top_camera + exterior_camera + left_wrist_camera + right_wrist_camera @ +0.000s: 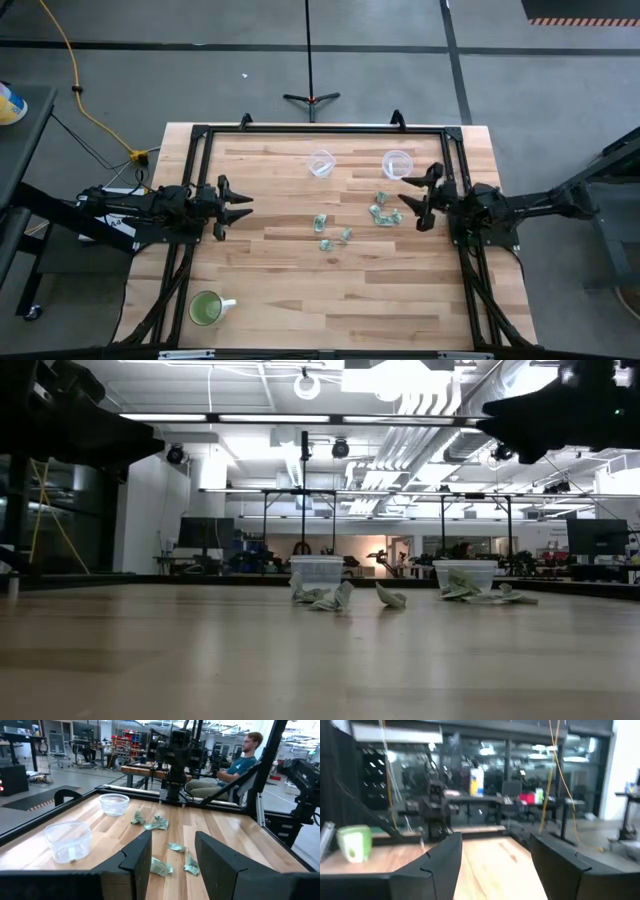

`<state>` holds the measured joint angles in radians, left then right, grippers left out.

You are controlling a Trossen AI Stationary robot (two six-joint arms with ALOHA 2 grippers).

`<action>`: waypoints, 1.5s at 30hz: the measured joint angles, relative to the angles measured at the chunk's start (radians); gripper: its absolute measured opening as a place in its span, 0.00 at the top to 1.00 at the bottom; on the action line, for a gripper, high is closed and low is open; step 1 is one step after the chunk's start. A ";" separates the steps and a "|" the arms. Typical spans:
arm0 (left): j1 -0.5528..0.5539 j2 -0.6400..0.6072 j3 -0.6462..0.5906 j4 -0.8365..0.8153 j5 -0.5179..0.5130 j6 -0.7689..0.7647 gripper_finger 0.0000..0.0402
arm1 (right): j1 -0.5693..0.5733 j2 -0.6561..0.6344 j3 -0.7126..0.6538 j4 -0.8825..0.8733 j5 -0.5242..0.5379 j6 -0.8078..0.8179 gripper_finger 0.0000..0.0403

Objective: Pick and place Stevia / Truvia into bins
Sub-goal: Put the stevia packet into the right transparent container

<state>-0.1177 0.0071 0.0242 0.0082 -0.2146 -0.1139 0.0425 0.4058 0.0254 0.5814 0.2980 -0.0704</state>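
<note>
Several pale green and white banknotes lie crumpled on the wooden table in two loose groups, one near the middle (326, 233) and one further right (383, 210); they also show in the left wrist view (156, 823) and the low view (326, 598). Two clear cups (321, 163) (397, 163) stand upright behind them, toward the far edge. My left gripper (244, 205) is open at the left side, its fingers pointing toward the banknotes (172, 862). My right gripper (405, 194) is open and raised, just right of the right-hand group (495, 865).
A green mug (206, 308) with a white handle stands near the table's near-left corner. A black frame (320, 129) runs round the table's edges. A seated person (240, 760) shows beyond the right side. Bare wood lies between the mug and the banknotes.
</note>
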 joint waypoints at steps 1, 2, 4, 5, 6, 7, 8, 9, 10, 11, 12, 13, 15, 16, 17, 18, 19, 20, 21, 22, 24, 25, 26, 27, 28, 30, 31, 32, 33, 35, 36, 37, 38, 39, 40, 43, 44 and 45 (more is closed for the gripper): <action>0.000 0.000 0.000 0.000 0.000 0.000 0.54 | 0.003 0.048 0.017 0.003 0.010 0.000 0.44; 0.000 0.000 0.000 0.000 -0.002 0.001 0.54 | 0.007 0.093 0.042 0.000 0.013 -0.001 0.44; 0.000 0.000 0.000 0.003 -0.028 0.003 0.54 | 0.018 0.190 0.107 -0.025 0.011 -0.022 0.44; 0.000 0.000 0.000 0.005 -0.042 0.004 0.54 | 0.024 0.237 0.147 -0.053 0.010 -0.042 0.44; 0.000 0.000 0.000 0.006 -0.057 0.004 0.54 | 0.030 0.279 0.190 -0.097 0.011 -0.070 0.44; 0.000 0.000 0.000 0.007 -0.064 0.004 0.54 | 0.034 0.318 0.234 -0.157 0.019 -0.096 0.44; 0.000 0.000 0.000 0.008 -0.069 0.004 0.54 | 0.036 0.354 0.281 -0.232 0.035 -0.109 0.44; 0.000 0.000 0.000 0.008 -0.072 0.004 0.54 | 0.037 0.388 0.327 -0.313 0.052 -0.111 0.44; 0.000 0.000 0.000 0.009 -0.073 0.004 0.54 | 0.037 0.419 0.374 -0.387 0.071 -0.103 0.44; 0.000 0.000 0.000 0.011 -0.074 0.004 0.54 | 0.036 0.447 0.420 -0.459 0.090 -0.085 0.44; 0.000 0.000 0.000 0.012 -0.077 0.004 0.54 | 0.035 0.474 0.461 -0.526 0.108 -0.056 0.44; 0.000 0.000 0.000 0.012 -0.077 0.004 0.54 | 0.034 0.501 0.498 -0.583 0.119 -0.021 0.44; 0.000 0.000 0.000 0.012 -0.077 0.004 0.54 | 0.034 0.554 0.555 -0.665 0.123 0.053 0.44; 0.000 0.000 0.000 0.011 -0.077 0.004 0.54 | 0.034 0.579 0.574 -0.682 0.117 0.085 0.44; 0.000 0.000 0.000 0.011 -0.077 0.004 0.54 | 0.034 0.603 0.589 -0.678 0.107 0.112 0.44; 0.000 0.000 0.000 0.010 -0.077 0.004 0.54 | 0.034 0.628 0.599 -0.657 0.092 0.135 0.44; 0.000 0.000 0.000 0.010 -0.077 0.004 0.54 | 0.034 0.655 0.605 -0.624 0.070 0.149 0.44; 0.000 0.000 0.000 0.010 -0.077 0.004 0.54 | 0.034 0.684 0.605 -0.578 0.046 0.156 0.44; 0.000 0.000 0.000 0.010 -0.077 0.004 0.54 | 0.034 0.716 0.605 -0.530 0.021 0.157 0.44; 0.000 0.000 0.000 0.010 -0.076 0.004 0.54 | 0.034 0.750 0.605 -0.479 -0.005 0.157 0.44; 0.000 0.000 0.000 0.010 -0.077 0.004 0.54 | 0.034 0.821 0.605 -0.378 -0.044 0.145 0.44; 0.000 0.000 0.000 0.010 -0.077 0.004 0.54 | 0.034 0.858 0.605 -0.333 -0.057 0.138 0.44; 0.000 0.000 0.000 0.009 -0.077 0.004 0.54 | 0.034 0.893 0.605 -0.299 -0.068 0.132 0.44; 0.000 0.000 0.000 0.009 -0.076 0.004 0.54 | 0.034 0.926 0.605 -0.276 -0.071 0.122 0.44; 0.000 0.000 0.000 0.009 -0.076 0.004 0.54 | 0.034 0.956 0.605 -0.267 -0.070 0.116 0.44; 0.000 0.000 0.000 0.009 -0.076 0.004 0.54 | 0.034 1.005 0.604 -0.270 -0.070 0.115 0.44; 0.000 0.000 0.000 0.009 -0.076 0.004 0.54 | 0.034 1.023 0.604 -0.275 -0.073 0.119 0.44; 0.000 0.000 0.000 0.008 -0.076 0.004 0.54 | 0.034 1.040 0.604 -0.283 -0.086 0.125 0.44; 0.000 0.000 0.000 0.008 -0.076 0.004 0.54 | 0.034 1.057 0.604 -0.288 -0.112 0.134 0.44; 0.000 0.000 0.000 0.008 -0.076 0.004 0.54 | 0.036 1.096 0.604 -0.281 -0.188 0.139 0.44; 0.000 0.000 0.000 0.008 -0.076 0.004 0.54 | 0.041 1.117 0.604 -0.271 -0.227 0.134 0.44; 0.000 0.000 0.000 0.008 -0.076 0.004 0.54 | 0.046 1.139 0.604 -0.258 -0.258 0.120 0.44; 0.000 0.000 0.000 0.008 -0.076 0.004 0.54 | 0.052 1.161 0.604 -0.247 -0.273 0.109 0.44; 0.000 0.000 0.000 0.008 -0.076 0.004 0.54 | 0.058 1.182 0.604 -0.244 -0.280 0.097 0.44; 0.000 0.000 0.000 0.008 -0.076 0.004 0.54 | 0.064 1.203 0.604 -0.243 -0.281 0.092 0.44; 0.000 0.000 0.000 0.008 -0.076 0.004 0.54 | 0.071 1.252 0.604 -0.229 -0.279 0.067 0.44; 0.000 0.000 0.000 0.008 -0.076 0.004 0.54 | 0.071 1.263 0.604 -0.220 -0.278 0.066 0.44; 0.000 0.000 0.000 0.008 -0.076 0.004 0.54 | 0.071 1.272 0.604 -0.210 -0.276 0.066 0.44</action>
<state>-0.1177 0.0071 0.0239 0.0162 -0.2905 -0.1101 0.1139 1.6775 0.6296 0.3718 0.0220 -0.0044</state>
